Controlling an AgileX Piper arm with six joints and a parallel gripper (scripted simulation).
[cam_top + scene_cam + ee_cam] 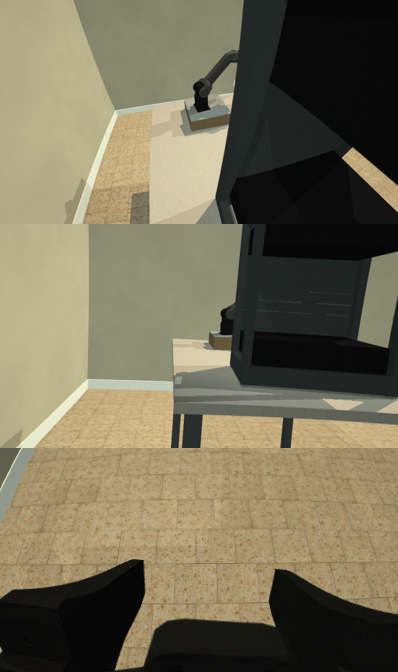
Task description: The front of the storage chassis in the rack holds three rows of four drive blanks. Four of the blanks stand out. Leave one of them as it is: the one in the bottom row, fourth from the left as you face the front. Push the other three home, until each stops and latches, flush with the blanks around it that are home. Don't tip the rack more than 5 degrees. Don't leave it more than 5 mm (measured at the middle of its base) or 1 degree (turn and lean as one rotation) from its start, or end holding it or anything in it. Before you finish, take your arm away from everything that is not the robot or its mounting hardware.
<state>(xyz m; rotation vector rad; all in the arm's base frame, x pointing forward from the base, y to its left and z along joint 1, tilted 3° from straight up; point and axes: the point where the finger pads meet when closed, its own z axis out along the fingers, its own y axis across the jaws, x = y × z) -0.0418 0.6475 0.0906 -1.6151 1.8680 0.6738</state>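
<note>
Chassis front, blanks hidden behind rack.

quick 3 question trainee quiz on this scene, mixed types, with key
1. True or false: the gripper is shut on a drive blank.
2. In the wrist view, what shows between the fingers? A) rack front B) tiled floor C) table
3. Fill in: the arm stands on a ____ block on the table, beside the rack.

Key: 1 false, it is open and empty; 2 B; 3 wooden.
</note>
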